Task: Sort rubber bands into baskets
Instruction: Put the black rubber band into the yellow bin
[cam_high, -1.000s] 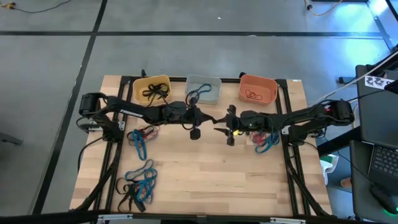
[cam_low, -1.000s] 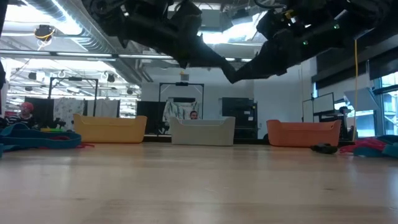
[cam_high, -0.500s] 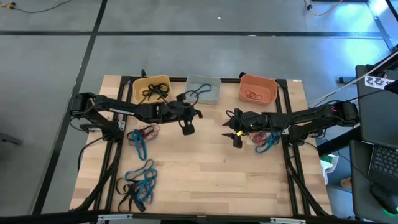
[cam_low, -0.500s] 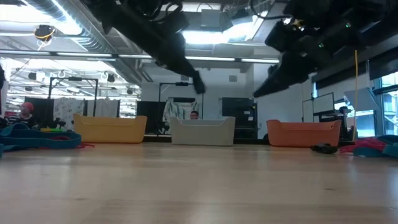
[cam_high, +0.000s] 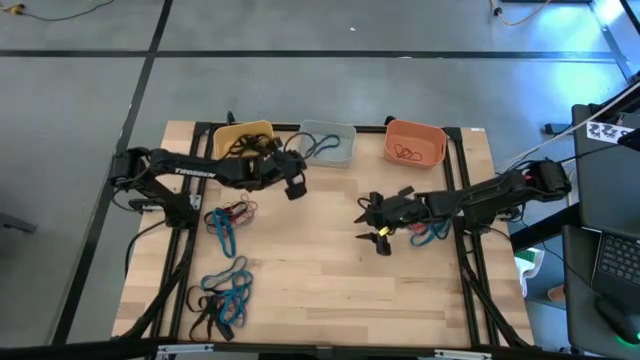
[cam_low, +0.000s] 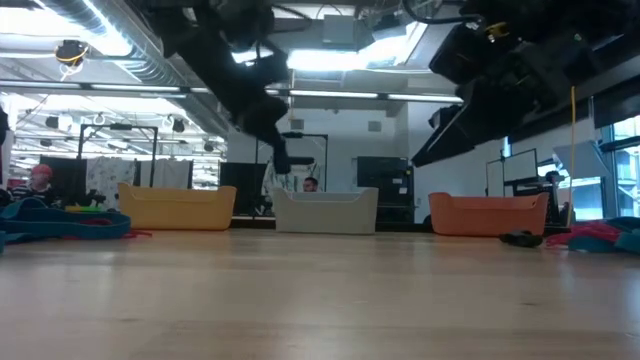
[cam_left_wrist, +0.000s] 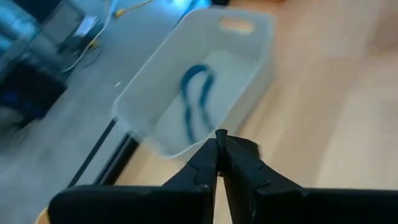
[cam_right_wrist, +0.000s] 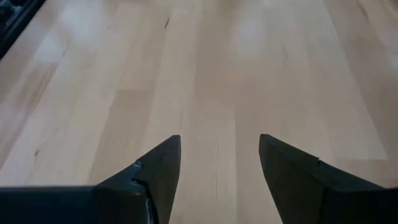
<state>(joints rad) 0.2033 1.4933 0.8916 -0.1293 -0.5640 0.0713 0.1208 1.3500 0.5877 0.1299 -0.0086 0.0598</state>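
Rubber bands (cam_high: 428, 231) nearest the open jaws lay behind them: the right gripper (cam_high: 374, 222) hung with its fingers (cam_right_wrist: 155, 174) spread wide over bare table (cam_right_wrist: 217, 74), holding nothing, while a blue and red tangle sat back along its own arm, toward the table's right edge. To reach that tangle the right arm, judging by this, would have to draw back. The left gripper (cam_high: 293, 186) had its jaws closed on a small black band, just beside the pale grey basket (cam_left_wrist: 205, 81), in which a blue band (cam_left_wrist: 198, 99) lay. More bands (cam_high: 228, 218) lay beside the left arm and a larger heap (cam_high: 222, 298) at the near left, closer to that arm.
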